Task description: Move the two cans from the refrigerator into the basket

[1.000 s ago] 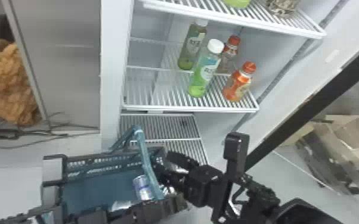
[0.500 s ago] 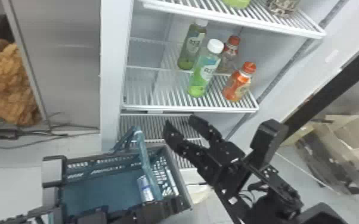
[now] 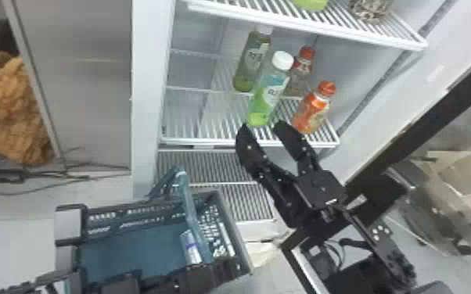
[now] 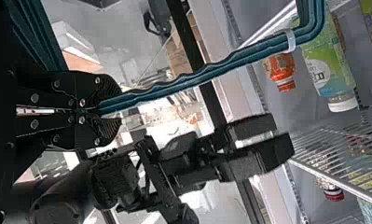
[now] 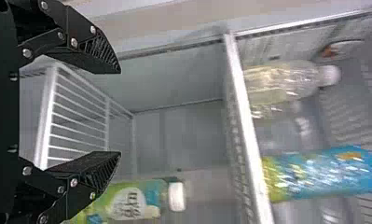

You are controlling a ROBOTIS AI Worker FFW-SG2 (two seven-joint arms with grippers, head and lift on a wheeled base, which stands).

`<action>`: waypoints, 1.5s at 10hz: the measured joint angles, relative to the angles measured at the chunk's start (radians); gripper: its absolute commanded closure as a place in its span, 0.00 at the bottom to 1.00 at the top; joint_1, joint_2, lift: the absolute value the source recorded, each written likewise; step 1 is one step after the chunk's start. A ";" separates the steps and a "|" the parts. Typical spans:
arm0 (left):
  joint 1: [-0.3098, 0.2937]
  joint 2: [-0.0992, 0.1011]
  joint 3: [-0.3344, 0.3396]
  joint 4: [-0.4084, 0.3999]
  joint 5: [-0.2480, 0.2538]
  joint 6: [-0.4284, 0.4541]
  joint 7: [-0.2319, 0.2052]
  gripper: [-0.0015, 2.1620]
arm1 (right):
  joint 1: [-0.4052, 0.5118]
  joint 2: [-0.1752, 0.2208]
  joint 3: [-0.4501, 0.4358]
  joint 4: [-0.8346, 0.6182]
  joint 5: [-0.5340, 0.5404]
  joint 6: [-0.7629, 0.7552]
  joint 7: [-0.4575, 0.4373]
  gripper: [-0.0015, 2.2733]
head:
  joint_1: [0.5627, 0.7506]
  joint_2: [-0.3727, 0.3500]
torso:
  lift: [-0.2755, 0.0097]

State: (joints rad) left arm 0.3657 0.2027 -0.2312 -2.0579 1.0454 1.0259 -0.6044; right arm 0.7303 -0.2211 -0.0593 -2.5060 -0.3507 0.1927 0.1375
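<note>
In the head view, my left gripper (image 3: 207,275) is at the bottom edge by the basket (image 3: 129,250); in the left wrist view, the left gripper (image 4: 102,111) is shut on the teal basket handle (image 4: 211,70). A white can with blue marking (image 3: 191,247) lies inside the basket near its right end; whether a second lies beside it I cannot tell. My right gripper (image 3: 261,128) stands open at the front edge of the refrigerator's middle shelf (image 3: 207,141), below the green bottle. From the right wrist, the right gripper (image 5: 119,113) has nothing between its spread fingers.
Two green bottles (image 3: 268,95) and two orange-capped bottles (image 3: 312,111) stand on the middle shelf. The upper shelf (image 3: 305,24) overhangs them. Lower racks (image 3: 207,166) lie behind the basket; the dark door edge (image 3: 434,113) slants at right.
The right gripper has risen from beside the basket's right end to the middle shelf's front edge, its fingers apart. The basket and left gripper have stayed about where they were.
</note>
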 measured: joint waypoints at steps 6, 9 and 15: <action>0.005 0.000 0.002 0.000 -0.004 0.002 0.002 0.56 | 0.057 0.027 0.005 0.059 0.050 -0.186 -0.087 0.17 | 0.70 0.03 | 0.00; 0.007 0.000 0.003 0.000 -0.010 0.005 0.002 0.56 | 0.075 0.042 0.005 0.109 0.061 -0.238 -0.097 0.17 | 0.70 0.03 | 0.00; 0.007 0.000 0.004 0.000 -0.010 0.005 0.002 0.56 | 0.074 0.045 0.003 0.117 0.062 -0.239 -0.098 0.17 | 0.70 0.03 | 0.00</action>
State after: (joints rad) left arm 0.3730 0.2025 -0.2273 -2.0579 1.0349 1.0307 -0.6028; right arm 0.8047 -0.1758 -0.0558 -2.3886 -0.2884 -0.0467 0.0398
